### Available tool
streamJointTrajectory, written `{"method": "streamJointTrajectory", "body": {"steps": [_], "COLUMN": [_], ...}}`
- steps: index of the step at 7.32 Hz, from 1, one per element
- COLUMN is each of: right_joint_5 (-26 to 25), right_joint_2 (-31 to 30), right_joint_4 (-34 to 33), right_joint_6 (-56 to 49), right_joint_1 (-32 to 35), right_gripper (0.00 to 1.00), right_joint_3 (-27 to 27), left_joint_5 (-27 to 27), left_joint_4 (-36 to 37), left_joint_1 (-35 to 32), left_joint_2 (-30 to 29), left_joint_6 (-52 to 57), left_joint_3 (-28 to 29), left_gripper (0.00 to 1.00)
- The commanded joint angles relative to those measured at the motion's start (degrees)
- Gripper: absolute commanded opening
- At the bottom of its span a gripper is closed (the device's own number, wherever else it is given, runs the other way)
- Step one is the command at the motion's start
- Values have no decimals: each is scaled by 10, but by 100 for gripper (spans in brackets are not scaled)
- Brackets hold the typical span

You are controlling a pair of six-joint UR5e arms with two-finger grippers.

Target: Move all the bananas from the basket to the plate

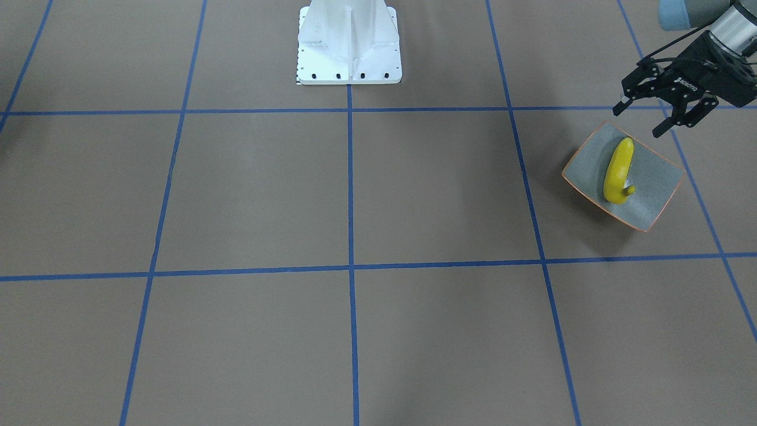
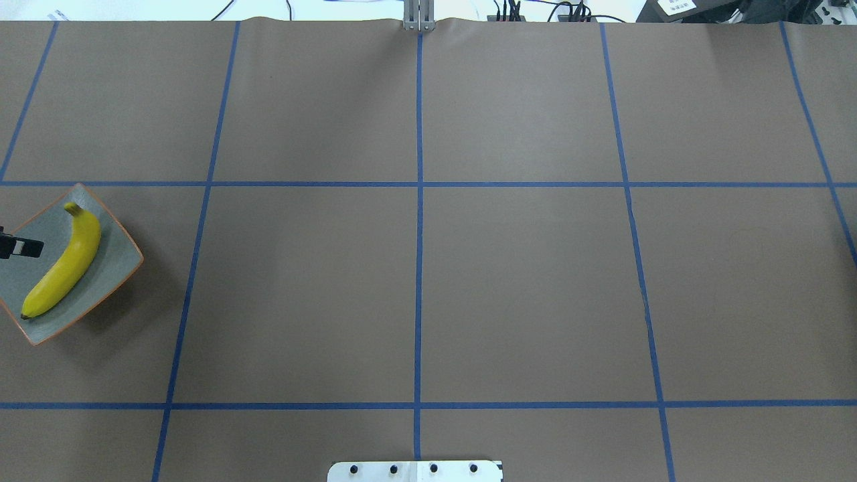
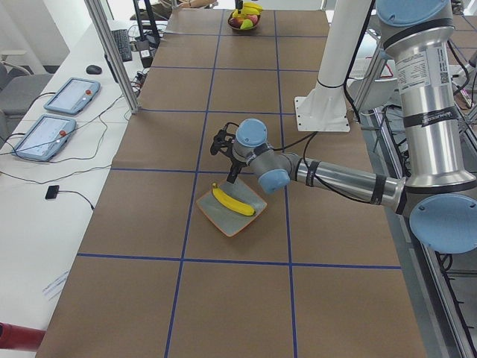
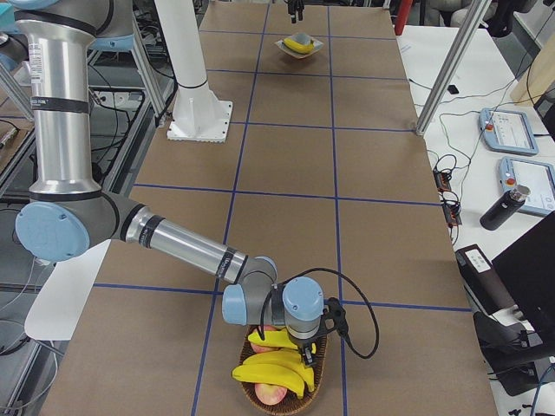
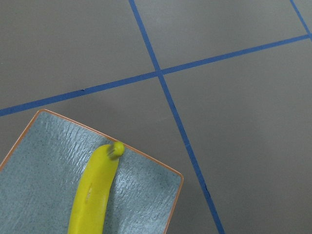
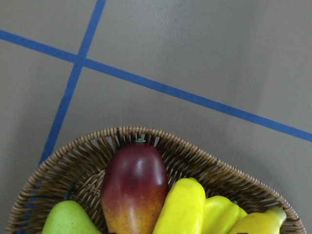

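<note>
One yellow banana (image 1: pixel 618 170) lies on the grey-green plate (image 1: pixel 657 171) with the orange rim. My left gripper (image 1: pixel 640 121) hovers open and empty well above the plate's robot-side edge. In the overhead view the banana (image 2: pixel 63 262) lies diagonally on the plate (image 2: pixel 107 268). The wicker basket (image 4: pixel 317 374) holds more bananas (image 4: pixel 273 371). My right gripper (image 4: pixel 304 352) is down among the basket's fruit; it is partly open, but I cannot tell whether it is closing. The right wrist view shows bananas (image 6: pixel 183 207) in the basket (image 6: pixel 195 157), but no fingers.
A red-yellow mango (image 6: pixel 134 187) and a green pear (image 6: pixel 68 220) lie in the basket beside the bananas. The white post stands at the table's robot-side edge. Blue tape lines cross the brown table. Operator tablets (image 3: pixel 48 134) sit beyond the table's edge.
</note>
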Motion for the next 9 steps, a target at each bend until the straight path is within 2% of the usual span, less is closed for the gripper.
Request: {"method": "streamJointTrajectory", "body": {"steps": [1, 3, 4, 6, 9], "right_joint_5": [2, 2, 2, 4, 2], "right_joint_2": [1, 2, 5, 6, 19], "right_joint_4": [7, 7, 8, 0, 0], "right_joint_6": [34, 34, 35, 35, 38], "right_joint_1": [-5, -12, -12, -11, -10], "right_gripper": [21, 0, 0, 0, 0], "right_joint_3": [-2, 2, 10, 60, 97], "left_joint_5": [0, 0, 0, 0, 0], "left_joint_4": [-1, -1, -1, 0, 1], "left_joint_1": [0, 0, 0, 1, 3], "left_joint_2": [-5, -5, -5, -4, -4], "left_joint_6": [0, 0, 0, -1, -8], "left_joint_3": [-3, -2, -2, -1, 0], "left_gripper": [100, 100, 100, 100, 100]}}
